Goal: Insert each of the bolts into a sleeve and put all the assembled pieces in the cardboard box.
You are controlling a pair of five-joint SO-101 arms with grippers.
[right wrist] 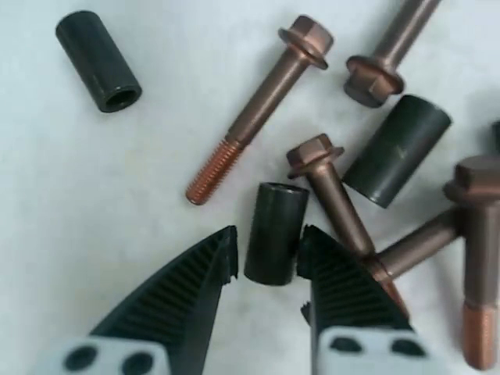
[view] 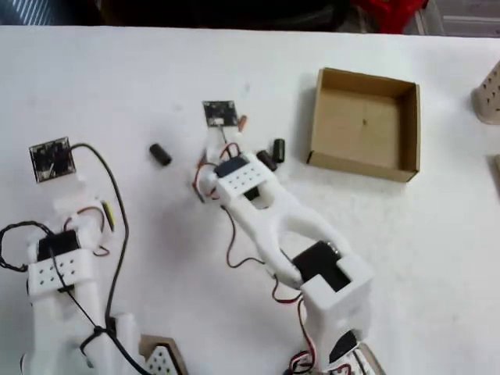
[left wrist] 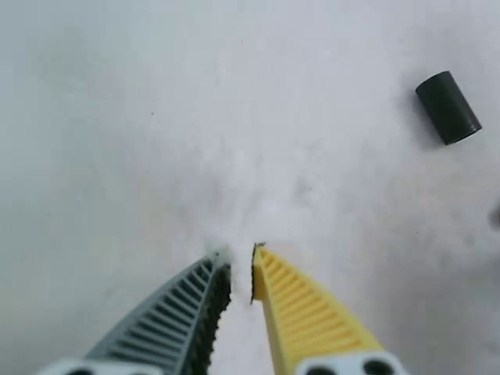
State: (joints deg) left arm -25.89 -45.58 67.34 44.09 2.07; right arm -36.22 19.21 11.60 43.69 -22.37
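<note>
While the cardboard box (view: 359,166) sits open, bolts (right wrist: 262,109) and sleeves (right wrist: 273,232) lie outside.

Loose copper bolts (right wrist: 262,117), black sleeves (right wrist: 273,233) nr open cardboard box (view: 359,166)

Bolts (right wrist: 262,109): five, perhaps; pile overlaps. Sleeves (right wrist: 98,61): four. Cardboard box (view: 363,166): one. Arms (view: 266,211): two.

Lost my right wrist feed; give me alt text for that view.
The right claw straddles a black sleeve lying on the white table, jaws open either side of it. Past it lie scattered copper-coloured flange bolts, a second sleeve among them and a lone sleeve off to one side.
</note>
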